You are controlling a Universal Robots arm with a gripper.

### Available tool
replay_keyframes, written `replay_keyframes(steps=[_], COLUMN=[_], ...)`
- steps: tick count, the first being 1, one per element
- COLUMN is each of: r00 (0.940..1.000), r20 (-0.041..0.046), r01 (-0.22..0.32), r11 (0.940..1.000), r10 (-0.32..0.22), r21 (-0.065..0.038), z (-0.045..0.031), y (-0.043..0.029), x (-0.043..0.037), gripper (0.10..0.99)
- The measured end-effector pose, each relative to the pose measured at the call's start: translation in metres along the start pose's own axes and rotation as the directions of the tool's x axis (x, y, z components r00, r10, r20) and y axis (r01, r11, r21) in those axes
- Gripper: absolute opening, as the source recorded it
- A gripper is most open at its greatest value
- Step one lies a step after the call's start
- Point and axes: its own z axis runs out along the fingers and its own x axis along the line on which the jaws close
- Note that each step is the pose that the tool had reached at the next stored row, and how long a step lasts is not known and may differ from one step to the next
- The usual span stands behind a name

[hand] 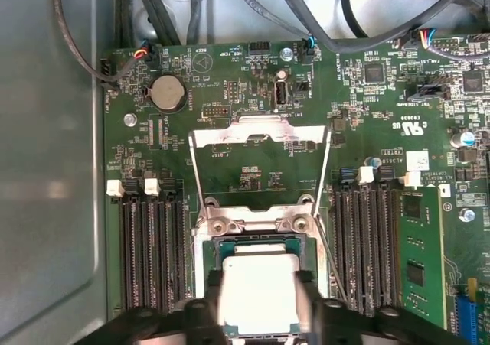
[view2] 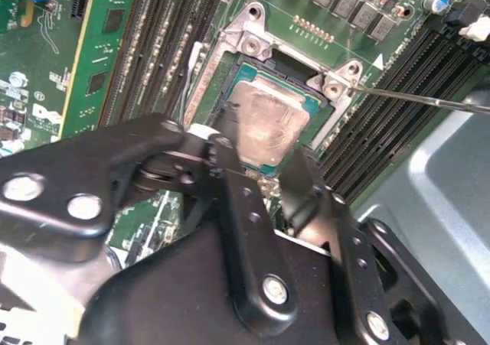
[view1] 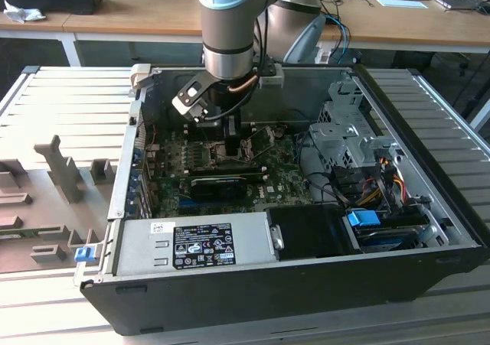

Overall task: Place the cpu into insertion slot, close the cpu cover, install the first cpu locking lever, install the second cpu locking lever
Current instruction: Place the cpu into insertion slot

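The cpu [view2: 264, 123] has a grey metal top and sits level over the insertion slot [view2: 200, 81], whose silver rim shows around it. In both wrist views my gripper [view2: 264, 161] is open around the cpu, with a black finger [view2: 230, 169] beside each of two opposite edges. In the first wrist view the cpu [hand: 259, 288] lies between the fingers [hand: 205, 314], just short of the slot's hinge bracket [hand: 256, 224]. The cpu cover [hand: 256, 133] is swung open, away from the slot. A thin locking lever [hand: 323, 200] stands raised beside it. In the exterior view the gripper [view1: 228, 140] reaches down into the case.
Black memory slots [hand: 149, 245] flank the socket on both sides. A long black card [view1: 222, 183] lies across the board near it. A power supply [view1: 191, 244] and a drive cage [view1: 348, 138] fill the case front and the exterior view's right. Cables [hand: 191, 8] hang beyond the board.
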Motion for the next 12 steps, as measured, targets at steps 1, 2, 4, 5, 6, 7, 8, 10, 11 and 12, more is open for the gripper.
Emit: replay_keyframes(steps=[1, 2, 4, 5, 6, 7, 8, 10, 11, 12], r00=[1.0, 1.0, 1.0, 1.0, 1.0, 1.0, 1.0, 1.0, 1.0, 1.0], r20=[0.0001, 0.0003, 0.001, 0.001, 0.0011, 0.0013, 0.0012, 0.0012, 0.0012, 0.0013], r01=[0.0, 0.0, 0.0, 0.0, 0.0, 0.0, 0.0, 0.0, 0.0, 0.0], r11=[1.0, 1.0, 1.0, 1.0, 1.0, 1.0, 1.0, 1.0, 1.0, 1.0], r10=[0.0, 0.0, 0.0, 0.0, 0.0, 0.0, 0.0, 0.0, 0.0, 0.0], r21=[0.0, 0.0, 0.0, 0.0, 0.0, 0.0, 0.0, 0.0, 0.0, 0.0], z=[-0.0004, -0.0007, -0.0019, -0.0024, -0.0028, -0.0034, -0.004, -0.0054, -0.0059, -0.0063], y=[0.0001, 0.0001, 0.0001, 0.0001, 0.0002, 0.0002, 0.0003, 0.0003, 0.0004, 0.0004], x=[0.0, 0.0001, 0.0, 0.0, 0.0, 0.0001, 0.0001, 0.0001, 0.0001, 0.0001], gripper=[0.459, 0.4, 0.22, 0.157, 0.157, 0.157, 0.106, 0.106, 0.106, 0.106])
